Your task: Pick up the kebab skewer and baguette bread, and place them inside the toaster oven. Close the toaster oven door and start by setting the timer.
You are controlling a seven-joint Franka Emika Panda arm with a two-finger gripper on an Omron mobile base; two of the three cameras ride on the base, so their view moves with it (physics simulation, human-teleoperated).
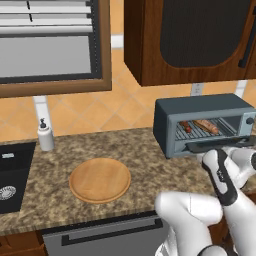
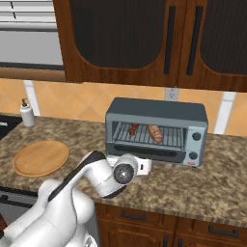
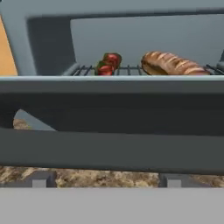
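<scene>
The toaster oven [image 2: 157, 130] stands on the speckled table [image 2: 202, 185] against the tiled wall, under the dark wooden cupboards [image 2: 144, 38]. Its wire rack [image 2: 144, 136] carries 2 things: the kebab skewer [image 3: 108, 64] lies toward the left of the chamber, and the baguette bread [image 3: 173, 64] lies just beside it on the right, the 2 apart by a small gap. In the hand view the skewer sits at about 12 o'clock and the bread at about 1 o'clock, both beyond the toaster oven door [image 3: 112, 105].

The door is lowered; its bar handle [image 3: 112, 151] runs as a wide grey band across the hand view, with the door's edge above it.

The round wooden plate [image 1: 100, 179] rests bare on the table, well apart from the oven, at about 8 o'clock from it in the left base view. A small white soap bottle [image 1: 45, 135] stands by the wall near the dark sink [image 1: 12, 175].

The pincer [image 3: 103, 180] sits low in front of the oven, its 2 dark fingertips [image 3: 38, 179] spread wide, 1 at each side just beneath the handle bar, pinching nothing. The skewer and bread lie beyond and above it, inside the oven.
</scene>
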